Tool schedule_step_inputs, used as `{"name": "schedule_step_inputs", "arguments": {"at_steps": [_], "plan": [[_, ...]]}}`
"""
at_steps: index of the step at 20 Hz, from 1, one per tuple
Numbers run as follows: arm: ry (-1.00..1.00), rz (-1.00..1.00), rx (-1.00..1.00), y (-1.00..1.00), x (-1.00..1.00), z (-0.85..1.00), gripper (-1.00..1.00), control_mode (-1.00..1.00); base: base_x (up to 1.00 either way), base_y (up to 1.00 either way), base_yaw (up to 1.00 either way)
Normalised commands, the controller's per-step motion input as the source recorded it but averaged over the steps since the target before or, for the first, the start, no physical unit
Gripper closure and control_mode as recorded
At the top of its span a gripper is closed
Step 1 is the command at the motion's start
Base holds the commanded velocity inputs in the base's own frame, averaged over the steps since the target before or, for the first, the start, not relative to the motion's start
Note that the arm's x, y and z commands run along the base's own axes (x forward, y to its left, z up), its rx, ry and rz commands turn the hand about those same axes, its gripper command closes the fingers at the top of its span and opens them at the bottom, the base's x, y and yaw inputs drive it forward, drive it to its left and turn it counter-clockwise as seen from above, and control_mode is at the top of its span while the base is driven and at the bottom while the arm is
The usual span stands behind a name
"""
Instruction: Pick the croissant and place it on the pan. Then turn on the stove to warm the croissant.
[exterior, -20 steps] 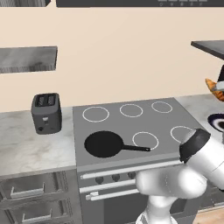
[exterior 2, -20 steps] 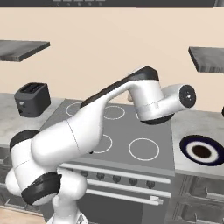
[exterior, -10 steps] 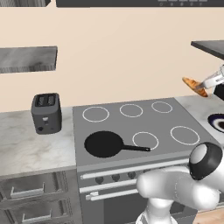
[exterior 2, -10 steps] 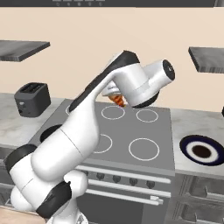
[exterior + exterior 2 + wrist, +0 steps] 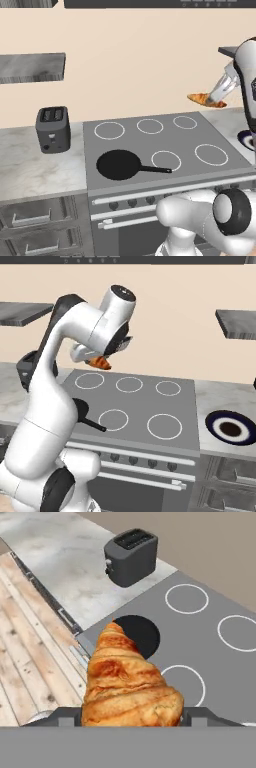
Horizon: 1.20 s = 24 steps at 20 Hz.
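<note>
Transport step: gripper closed wide on croissant, high above stove. Next: lowering onto pan, front-left of stove.

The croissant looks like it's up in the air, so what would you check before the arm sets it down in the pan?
1. Croissant gripped between the gripper fingers: ok.
2. Croissant lifted above the stove: ok.
3. Pan sits on the front left burner, nothing in it: ok.
4. Croissant above the pan: not ok, it hangs near the stove's back right in the left base view.
5. Toaster stands apart from the pan, on the counter: ok.
6. Burner under the pan switched on: cannot tell.
</note>
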Motion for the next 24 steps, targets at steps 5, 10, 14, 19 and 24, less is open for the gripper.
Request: {"name": "schedule_step_inputs", "arguments": {"at_steps": [5,10,14,19,24], "plan": [[0.00,0.00,-0.32,1.00,-0.44,-0.12,1.00,-1.00,0.00,0.00,0.00],[0.00,0.00,-0.29,1.00,-0.26,-0.21,1.00,-1.00,0.00,0.00,0.00],[0.00,0.00,-0.24,1.00,-0.11,-0.34,1.00,-1.00,0.00,0.00,0.00],[0.00,0.00,-0.02,0.35,0.00,-0.05,1.00,-1.00,0.00,0.00,0.00],[0.00,-0.23,0.06,0.67,0.15,-0.76,1.00,-1.00,0.00,0.00,0.00]]}}
